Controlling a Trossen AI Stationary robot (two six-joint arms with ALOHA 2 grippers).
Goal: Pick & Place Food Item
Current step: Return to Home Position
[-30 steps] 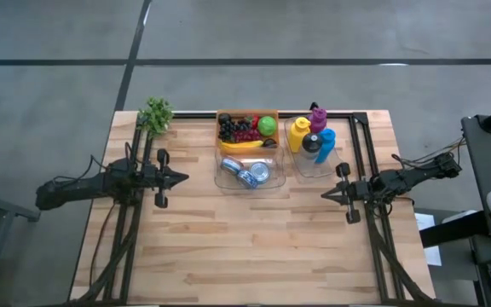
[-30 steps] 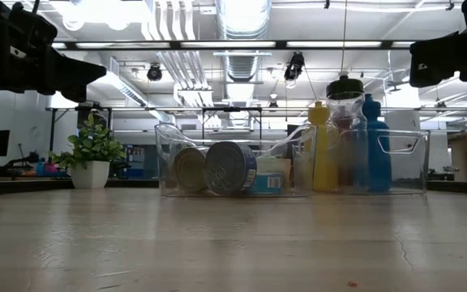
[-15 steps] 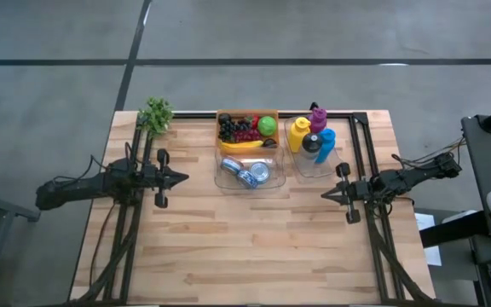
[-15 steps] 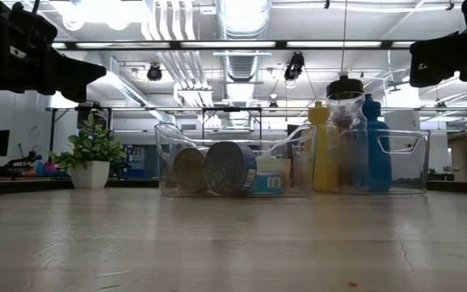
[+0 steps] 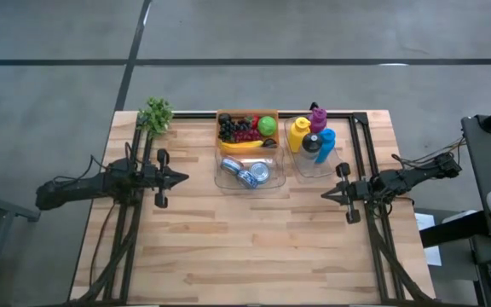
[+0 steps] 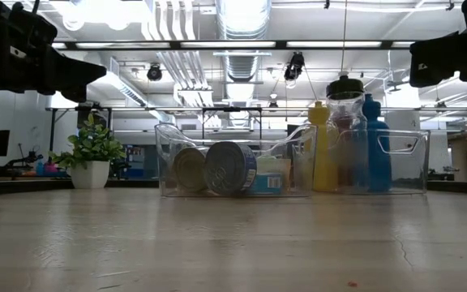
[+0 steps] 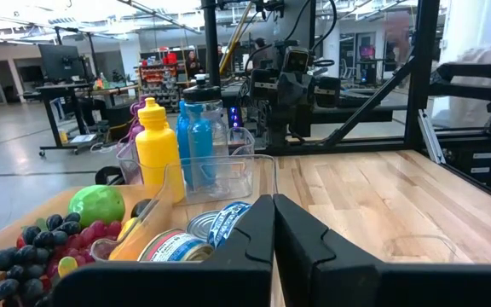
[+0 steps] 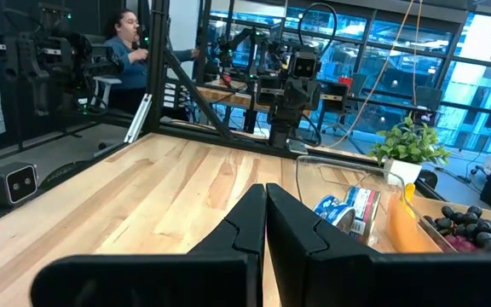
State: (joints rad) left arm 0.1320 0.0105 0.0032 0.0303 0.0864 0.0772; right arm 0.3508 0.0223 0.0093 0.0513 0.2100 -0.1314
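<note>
No visible change, left hand (image 5: pixel 182 177) and right hand (image 5: pixel 325 195) unmoved, nothing shifted

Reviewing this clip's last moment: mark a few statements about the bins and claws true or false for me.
1. The green apple lies in the orange bin. True.
2. The left claw holds a can. False: it is shut on nothing and hangs above the table, left of the bins.
3. The bottles stand in the left clear bin. False: the bottles stand in the right clear bin; the left clear bin holds the cans.
4. The right claw is shut and empty. True.
5. The potted plant stands on the table, left of the orange bin. True.
</note>
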